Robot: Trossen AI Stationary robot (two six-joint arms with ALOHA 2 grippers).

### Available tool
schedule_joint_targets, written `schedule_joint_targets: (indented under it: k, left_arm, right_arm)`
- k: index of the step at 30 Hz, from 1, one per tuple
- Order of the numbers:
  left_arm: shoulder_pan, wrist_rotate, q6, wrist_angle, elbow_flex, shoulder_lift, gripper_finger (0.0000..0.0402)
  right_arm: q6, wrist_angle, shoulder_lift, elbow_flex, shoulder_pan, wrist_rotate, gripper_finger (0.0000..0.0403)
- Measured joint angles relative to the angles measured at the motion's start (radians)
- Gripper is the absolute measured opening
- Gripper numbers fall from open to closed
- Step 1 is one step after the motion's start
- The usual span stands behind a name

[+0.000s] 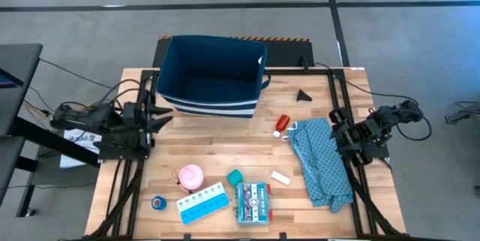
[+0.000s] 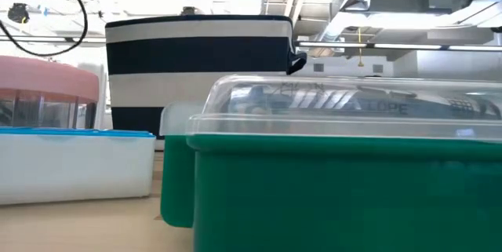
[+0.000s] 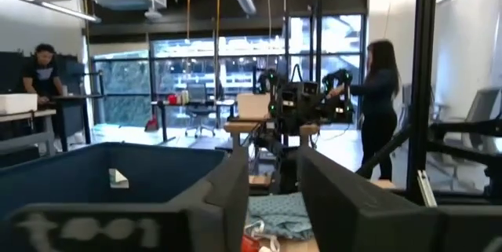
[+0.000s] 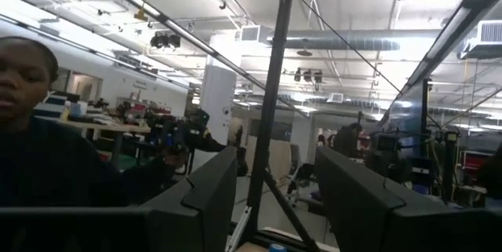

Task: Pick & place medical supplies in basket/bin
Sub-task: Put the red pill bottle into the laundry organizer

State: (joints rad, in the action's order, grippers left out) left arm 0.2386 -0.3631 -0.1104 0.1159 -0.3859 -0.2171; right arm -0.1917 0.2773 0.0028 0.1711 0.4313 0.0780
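Navy fabric bin (image 1: pixel 212 72) sits at the worktop's (image 1: pixel 210 151) twelve o'clock, supplies such as the pink-lidded container (image 1: pixel 190 176) and pill organizer (image 1: pixel 202 203) spread toward six, seemingly awaiting pickup, while the left tool (image 1: pixel 160 116) at nine and right tool (image 1: pixel 335 130) at three wait open and empty.

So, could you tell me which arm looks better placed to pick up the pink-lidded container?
Probably the left. Its gripper rests at the table's left edge, the same side as the pink-lidded container; the right gripper waits beyond the patterned cloth.

One bin (image 1: pixel 212 72), one cloth (image 1: pixel 321 162), two grippers, perhaps seven small supplies.
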Motion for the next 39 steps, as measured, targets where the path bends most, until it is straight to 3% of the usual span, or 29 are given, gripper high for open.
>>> schedule_joint_targets:
  k: [4, 10, 17, 20, 24, 28, 33, 35, 39]
  left_arm:
    - [0.0, 0.0, 0.015, -0.041, -0.058, -0.073, 0.0131]
    - [0.0, -0.035, 0.007, -0.058, -0.063, -0.138, 0.0135]
    - [0.0, -0.094, 0.029, -0.131, -0.063, -0.145, 0.0135]
    - [0.0, -0.094, 0.064, -0.157, -0.063, -0.145, 0.0135]
    - [0.0, -0.094, 0.079, -0.17, -0.063, -0.145, 0.0135]
    - [0.0, -0.094, 0.08, -0.163, -0.063, -0.145, 0.0135]
    - [0.0, -0.094, 0.103, -0.16, -0.063, -0.145, 0.0135]
    - [0.0, -0.094, 0.115, -0.162, -0.063, -0.145, 0.0135]
    - [0.0, -0.093, 0.119, -0.181, -0.063, -0.145, 0.0135]
  right_arm:
    - [0.0, -0.001, 0.0, 0.0, 0.0, 0.0, 0.017]
    - [0.0, 0.043, 0.0, 0.0, -0.001, -0.017, 0.017]
    - [-0.059, 0.029, 0.052, 0.012, -0.002, -0.398, 0.017]
    - [-0.108, 0.018, 0.154, 0.081, -0.002, -0.474, 0.017]
    - [-0.133, -0.039, 0.372, 0.244, -0.007, -0.498, 0.017]
    - [-0.084, -0.307, 0.639, 0.513, -0.054, -0.498, 0.017]
    - [0.059, -0.849, 0.999, 0.869, -0.157, -0.481, 0.017]
    - [0.126, -1.082, 1.134, 0.978, -0.199, -0.424, 0.017]
    - [0.222, -1.369, 1.379, 1.091, -0.272, -0.235, 0.017]
